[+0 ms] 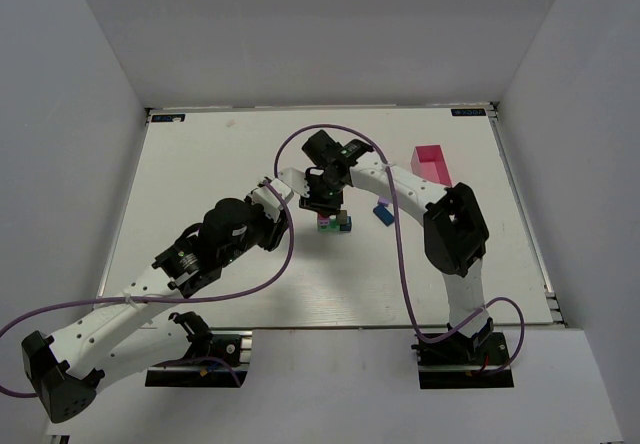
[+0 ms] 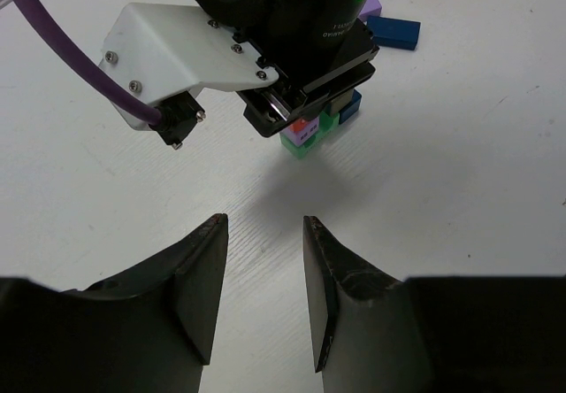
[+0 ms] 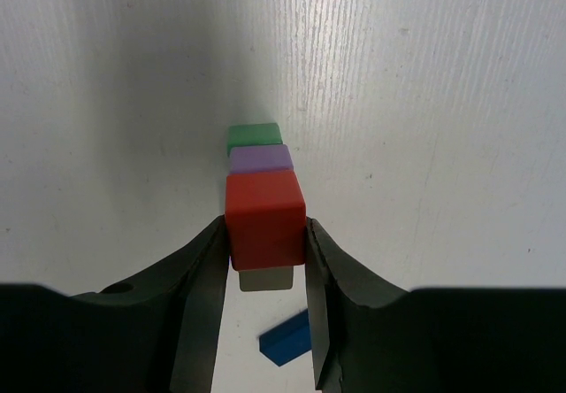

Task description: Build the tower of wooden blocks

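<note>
Right end effector (image 3: 265,234) clasps red cube (image 3: 263,205) at tower (image 3: 260,157).

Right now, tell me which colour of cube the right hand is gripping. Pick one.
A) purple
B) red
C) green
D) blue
B: in the right wrist view the right hand presses on both sides of the red cube, while the purple cube and the green cube lie beyond it, outside the grip.
</note>
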Action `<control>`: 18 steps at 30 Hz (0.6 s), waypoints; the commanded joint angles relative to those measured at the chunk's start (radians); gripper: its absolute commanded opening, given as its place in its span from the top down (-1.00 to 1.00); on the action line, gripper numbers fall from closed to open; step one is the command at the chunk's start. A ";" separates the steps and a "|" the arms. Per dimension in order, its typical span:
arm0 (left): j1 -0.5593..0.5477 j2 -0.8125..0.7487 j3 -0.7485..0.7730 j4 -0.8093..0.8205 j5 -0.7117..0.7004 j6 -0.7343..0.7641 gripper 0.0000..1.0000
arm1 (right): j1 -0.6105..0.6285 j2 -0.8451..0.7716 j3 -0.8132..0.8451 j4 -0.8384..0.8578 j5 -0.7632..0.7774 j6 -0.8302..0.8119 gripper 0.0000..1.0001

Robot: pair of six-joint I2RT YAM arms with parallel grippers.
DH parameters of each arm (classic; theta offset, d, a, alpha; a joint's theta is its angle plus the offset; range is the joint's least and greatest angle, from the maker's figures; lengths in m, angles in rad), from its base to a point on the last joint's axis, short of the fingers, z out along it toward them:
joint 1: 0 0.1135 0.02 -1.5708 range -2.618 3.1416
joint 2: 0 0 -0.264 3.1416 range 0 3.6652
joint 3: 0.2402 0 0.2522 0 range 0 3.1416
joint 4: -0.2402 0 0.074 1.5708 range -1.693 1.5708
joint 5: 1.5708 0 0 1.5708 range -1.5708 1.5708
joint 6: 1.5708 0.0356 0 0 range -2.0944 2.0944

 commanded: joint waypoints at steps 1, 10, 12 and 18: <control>0.004 -0.017 0.001 0.018 -0.001 0.004 0.00 | 0.009 0.018 0.044 -0.012 0.008 0.021 1.00; 0.004 -0.017 0.001 0.018 0.008 0.004 0.00 | 0.010 0.020 0.046 -0.006 0.014 0.026 1.00; 0.004 -0.017 0.001 0.018 0.008 0.004 0.00 | 0.010 0.017 0.047 -0.009 0.015 0.027 1.00; 0.004 -0.017 0.001 0.018 0.008 0.004 0.00 | 0.012 0.021 0.044 -0.012 0.014 0.026 0.91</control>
